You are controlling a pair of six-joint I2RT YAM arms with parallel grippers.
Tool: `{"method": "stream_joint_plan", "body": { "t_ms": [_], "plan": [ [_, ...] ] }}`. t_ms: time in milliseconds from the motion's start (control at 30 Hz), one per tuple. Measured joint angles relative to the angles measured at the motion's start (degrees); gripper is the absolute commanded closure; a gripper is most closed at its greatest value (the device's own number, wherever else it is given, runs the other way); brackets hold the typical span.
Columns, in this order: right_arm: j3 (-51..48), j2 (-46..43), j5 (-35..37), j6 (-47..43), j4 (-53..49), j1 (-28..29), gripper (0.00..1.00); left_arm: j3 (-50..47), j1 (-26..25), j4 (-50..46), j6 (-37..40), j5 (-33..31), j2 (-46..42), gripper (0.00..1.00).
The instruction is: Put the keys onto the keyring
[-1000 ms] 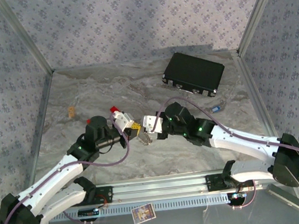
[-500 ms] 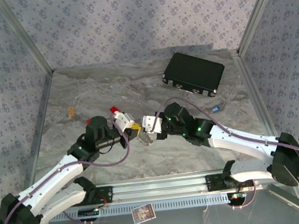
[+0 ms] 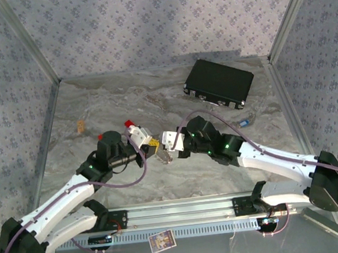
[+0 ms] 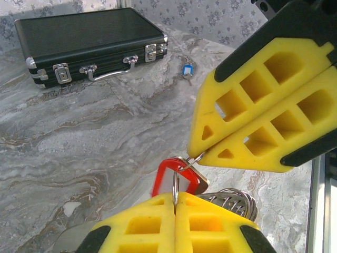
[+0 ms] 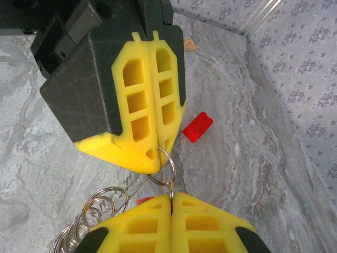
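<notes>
My two grippers meet tip to tip over the middle of the table. The left gripper [image 3: 151, 144] [image 4: 176, 203] is shut on a thin wire loop that seems to lead into the coiled silvery keyring [image 4: 234, 199] [image 5: 97, 211], which hangs beside its fingers. The right gripper [image 3: 162, 155] [image 5: 171, 203] is shut on a small metal ring linked through that loop. The red-orange key's tag [image 4: 169, 178] dangles at this ring. The blue key [image 4: 186, 70] [image 3: 245, 120] lies on the table towards the right.
A black case [image 3: 219, 84] [image 4: 87, 42] lies at the back right. A flat red piece [image 5: 197, 126] [image 3: 129, 123] sits on the marble just beyond the left gripper. A small tan piece [image 3: 81, 125] lies far left. Metal frame posts and patterned walls enclose the table.
</notes>
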Motion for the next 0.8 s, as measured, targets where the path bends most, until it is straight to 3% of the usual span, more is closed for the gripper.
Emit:
{"method": "stream_joint_plan", "body": {
  "t_ms": [800],
  "plan": [
    [0.0, 1.4, 1.7, 0.0, 1.1, 0.6, 1.00, 0.0, 0.0, 0.0, 0.0, -0.9, 0.0, 1.00]
  ]
}}
